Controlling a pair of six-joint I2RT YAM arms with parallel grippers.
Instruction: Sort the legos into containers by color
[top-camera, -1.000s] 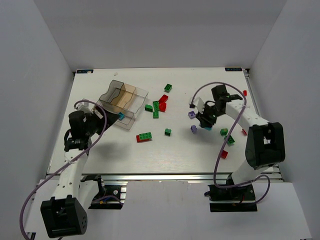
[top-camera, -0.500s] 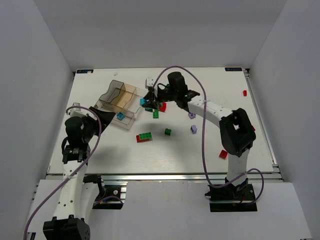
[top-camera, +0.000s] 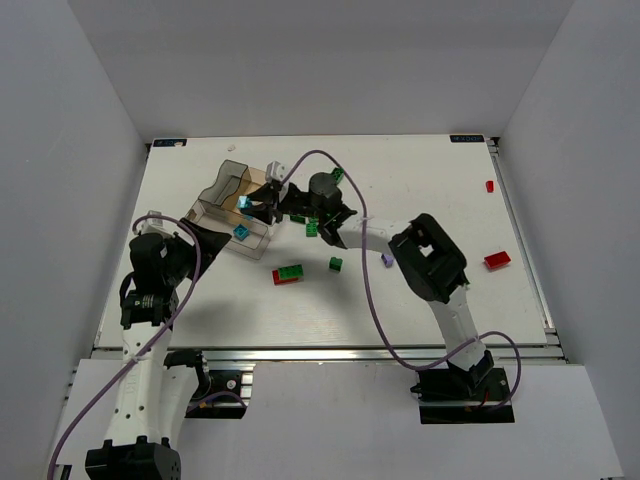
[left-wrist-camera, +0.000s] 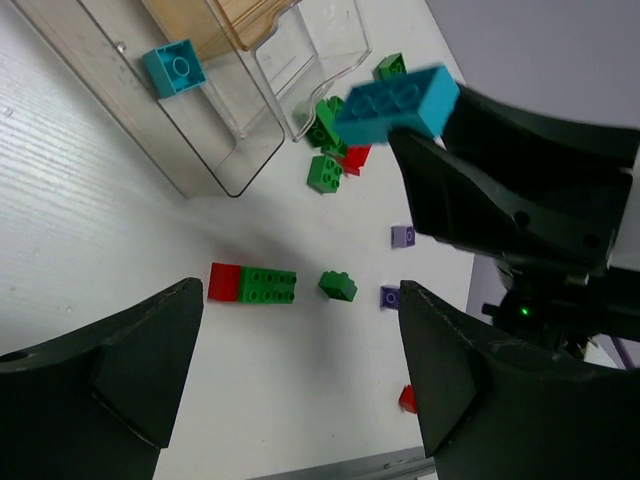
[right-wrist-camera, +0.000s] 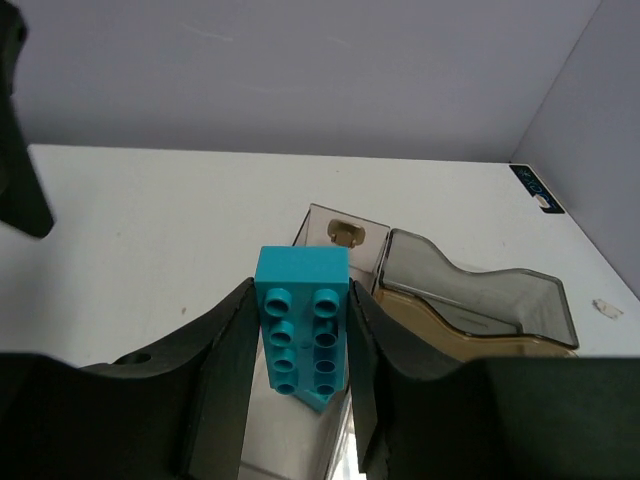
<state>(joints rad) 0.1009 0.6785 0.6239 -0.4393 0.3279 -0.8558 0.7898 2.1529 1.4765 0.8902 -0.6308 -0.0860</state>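
Observation:
My right gripper (top-camera: 252, 205) is shut on a cyan brick (top-camera: 244, 202) and holds it above the clear tray's (top-camera: 226, 178) near compartments. In the right wrist view the brick (right-wrist-camera: 300, 325) sits with its studs toward the camera between my fingers, with the tray's grey and brownish compartments (right-wrist-camera: 470, 300) behind. It also shows in the left wrist view (left-wrist-camera: 397, 102). A second cyan brick (top-camera: 241, 231) lies in the tray's clear compartment (left-wrist-camera: 225, 150). My left gripper (left-wrist-camera: 300, 375) is open and empty, hovering just left of the tray (top-camera: 205, 238).
On the table lie a red-and-green brick (top-camera: 289, 273), a green brick (top-camera: 336, 264), a purple brick (top-camera: 386, 259), green bricks (top-camera: 313, 227) by the tray, and red bricks (top-camera: 496, 260) at the right. The right arm (top-camera: 360, 228) spans the middle.
My right arm has swung from the table's right side across to the left with the cyan brick, ending over the tray. My left gripper has shifted slightly.

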